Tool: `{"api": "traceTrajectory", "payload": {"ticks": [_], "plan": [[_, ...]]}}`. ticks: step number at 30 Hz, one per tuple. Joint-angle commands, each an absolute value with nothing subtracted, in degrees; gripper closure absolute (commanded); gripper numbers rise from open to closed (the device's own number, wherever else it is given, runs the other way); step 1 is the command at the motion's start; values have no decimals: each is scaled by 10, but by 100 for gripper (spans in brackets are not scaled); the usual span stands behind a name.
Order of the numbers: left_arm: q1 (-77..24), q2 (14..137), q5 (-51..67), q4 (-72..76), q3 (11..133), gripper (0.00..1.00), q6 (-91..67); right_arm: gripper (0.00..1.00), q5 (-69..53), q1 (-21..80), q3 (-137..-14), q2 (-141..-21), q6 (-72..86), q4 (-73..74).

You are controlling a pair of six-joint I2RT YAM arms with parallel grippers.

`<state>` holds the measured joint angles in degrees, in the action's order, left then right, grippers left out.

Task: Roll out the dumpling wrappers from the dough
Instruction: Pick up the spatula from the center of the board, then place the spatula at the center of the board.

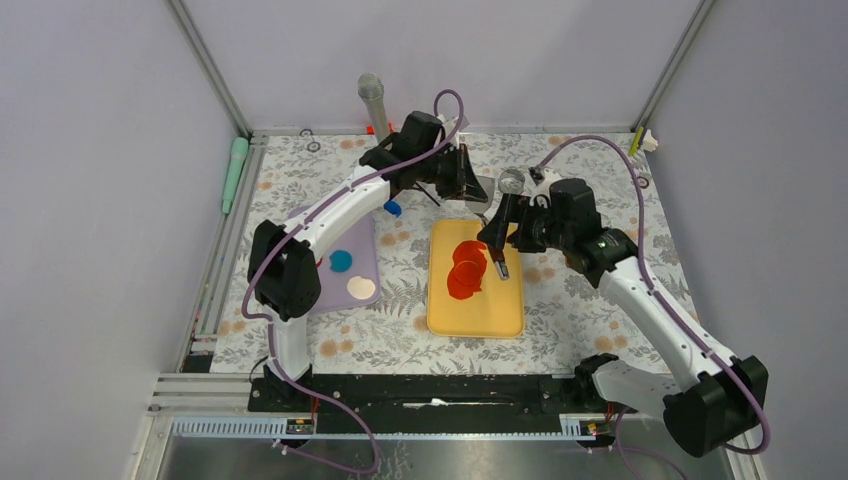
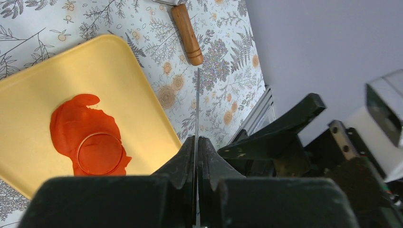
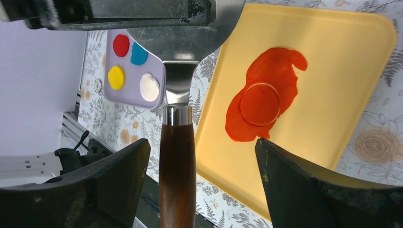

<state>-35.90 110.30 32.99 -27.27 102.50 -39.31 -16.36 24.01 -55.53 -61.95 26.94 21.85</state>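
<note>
Round red clay disc [image 3: 259,104] on a yellow tray [image 3: 332,57].
Left fingers [image 2: 183,161] pinch a thin metal blade [image 2: 196,104]; right fingers [image 3: 109,180] stand apart around a brown wooden handle [image 3: 177,166].

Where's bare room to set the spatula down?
Free: the tray between clay and near rim; the mat strip between tray and lilac board; the mat right of the tray. Crowded: the tray's far end, where the left pincer and right pincer meet at the spatula.
</note>
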Motion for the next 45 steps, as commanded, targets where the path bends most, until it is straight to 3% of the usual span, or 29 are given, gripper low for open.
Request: {"api": "traceTrajectory", "payload": {"ticks": [1, 3, 6, 7, 8, 9, 10, 12, 15, 22, 27, 34, 35, 38, 39, 42, 45], "plan": [[-359, 1097, 356, -236, 1036, 100, -399, 18, -225, 243, -551, -645, 282, 161], [-359, 1097, 354, -236, 1036, 100, -401, 41, -236, 244, -553, -654, 278, 159], [-359, 1098, 350, -240, 1040, 100, -400, 94, -225, 244, -555, -654, 270, 163], [-358, 1097, 347, -242, 1041, 100, -399, 100, -211, 244, -554, -649, 269, 164], [-358, 1097, 345, -244, 1042, 100, -398, 100, -194, 244, -553, -645, 268, 165], [-357, 1098, 343, -249, 1045, 91, -395, 100, -163, 244, -553, -644, 266, 170], [-356, 1098, 339, -258, 1050, 66, -391, 100, -130, 244, -554, -646, 259, 179], [-355, 1096, 322, -284, 1058, 36, -379, 100, -55, 242, -561, -662, 243, 190], [-350, 1077, 286, -319, 1050, 20, -359, 100, -5, 203, -583, -707, 241, 205], [-336, 992, 243, -325, 956, 17, -338, 100, 52, 97, -636, -841, 265, 206], [-328, 950, 244, -325, 894, 17, -327, 100, 68, 96, -664, -940, 225, 207], [-320, 929, 248, -326, 853, 17, -320, 100, 131, 96, -618, -982, 157, 156], [-320, 930, 253, -325, 851, 17, -318, 98, 126, 95, -614, -987, 147, 150], [-315, 935, 275, -321, 841, 17, -318, 32, 96, 96, -637, -1002, 127, 186], [-314, 934, 274, -321, 838, 17, -317, 22, 90, 96, -636, -992, 125, 192], [-312, 929, 259, -323, 823, 17, -308, 7, 91, 96, -624, -940, 131, 193], [-312, 919, 266, -327, 806, 19, -282, 6, 91, 97, -611, -875, 156, 209]]}}
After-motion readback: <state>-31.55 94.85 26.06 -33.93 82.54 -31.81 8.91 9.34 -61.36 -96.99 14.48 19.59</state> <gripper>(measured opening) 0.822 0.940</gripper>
